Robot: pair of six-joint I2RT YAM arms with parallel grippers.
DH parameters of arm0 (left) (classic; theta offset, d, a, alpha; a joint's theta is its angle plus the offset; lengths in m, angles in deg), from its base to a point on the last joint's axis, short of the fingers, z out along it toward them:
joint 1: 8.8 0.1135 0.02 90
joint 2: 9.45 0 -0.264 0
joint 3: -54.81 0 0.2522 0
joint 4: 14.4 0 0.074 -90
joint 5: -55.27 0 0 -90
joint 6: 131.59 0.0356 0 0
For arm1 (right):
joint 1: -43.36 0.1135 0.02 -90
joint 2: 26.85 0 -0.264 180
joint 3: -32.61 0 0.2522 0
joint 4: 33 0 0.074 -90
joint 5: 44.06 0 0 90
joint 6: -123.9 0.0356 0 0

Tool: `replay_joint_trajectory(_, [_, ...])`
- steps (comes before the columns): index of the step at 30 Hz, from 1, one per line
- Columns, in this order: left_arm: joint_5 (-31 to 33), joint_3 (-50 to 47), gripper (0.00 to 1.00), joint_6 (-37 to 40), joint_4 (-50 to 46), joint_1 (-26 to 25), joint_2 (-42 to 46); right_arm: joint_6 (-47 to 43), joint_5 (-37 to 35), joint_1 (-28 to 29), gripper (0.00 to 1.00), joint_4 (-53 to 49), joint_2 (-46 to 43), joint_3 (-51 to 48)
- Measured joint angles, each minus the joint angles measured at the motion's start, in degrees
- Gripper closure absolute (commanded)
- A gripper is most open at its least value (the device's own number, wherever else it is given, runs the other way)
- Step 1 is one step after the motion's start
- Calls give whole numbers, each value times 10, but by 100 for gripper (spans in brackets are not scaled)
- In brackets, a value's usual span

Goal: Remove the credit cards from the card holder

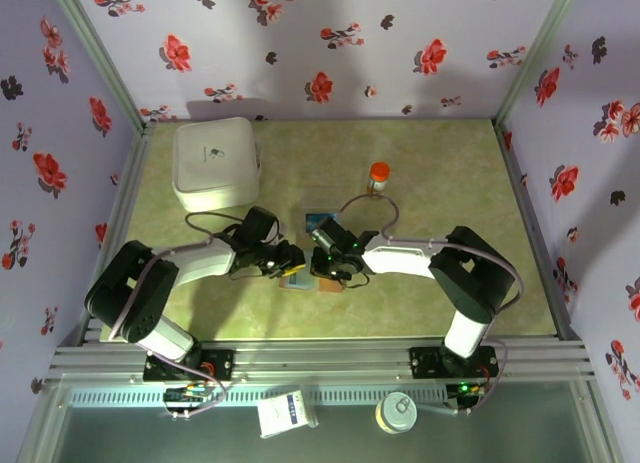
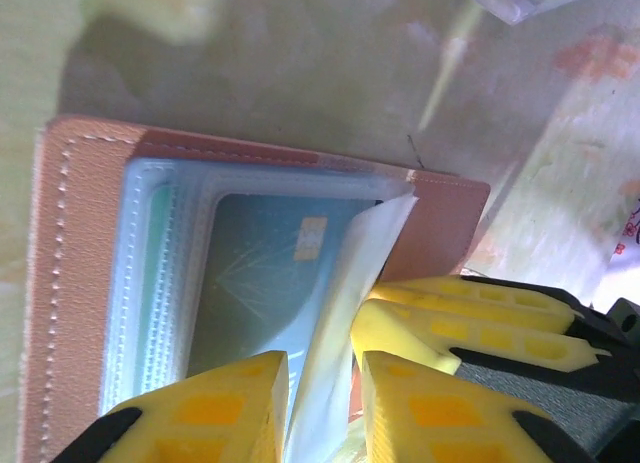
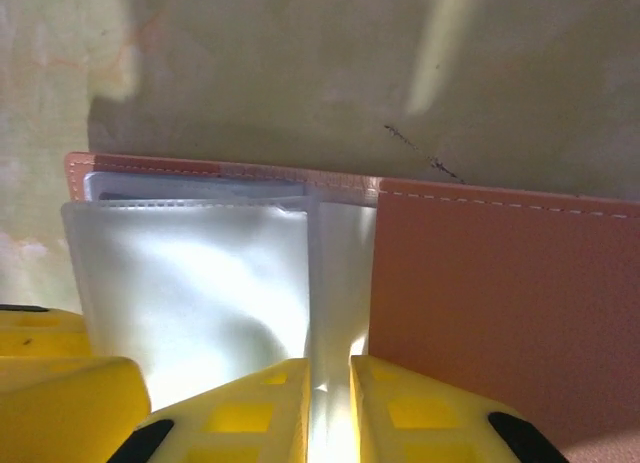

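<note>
A: When we looked along the left wrist, we saw the left gripper point(image 2: 322, 365) with its yellow fingers point(image 2: 210, 413) a little apart and a clear plastic sleeve point(image 2: 375, 238) running down between them. We could not tell whether they were squeezing it or only straddling it.

B: We read it the same way. At the right wrist we found the right gripper point(image 3: 330, 368) opening slightly over the sleeve, with a narrow gap between its fingers. In the left wrist view those fingers came in from the right and touched the sleeve's edge.

A: And where did we place the card holder point(image 2: 70, 283)?

B: We saw it lying open on the table point(image 2: 300, 63), brown cover down, right under both grippers and about midway between the two arms. A teal card point(image 2: 260, 273) sat inside one of its clear pockets.

A: From above we also noted a clear tray point(image 1: 322, 221) just beyond the card holder, an orange-capped bottle point(image 1: 378, 176) farther back to the right, and a white box point(image 1: 215, 163) at the far left.
</note>
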Motion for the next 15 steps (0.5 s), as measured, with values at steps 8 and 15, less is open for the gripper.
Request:
replay_joint_trajectory(8, [-1,26,72,-6,1,-12,0,-9,-31,-7,70,-61,-65,0])
replay_joint_trajectory(15, [1,72,64,-15,-1,-40,-28,-26,-67,-23,68,-121,-119,-17])
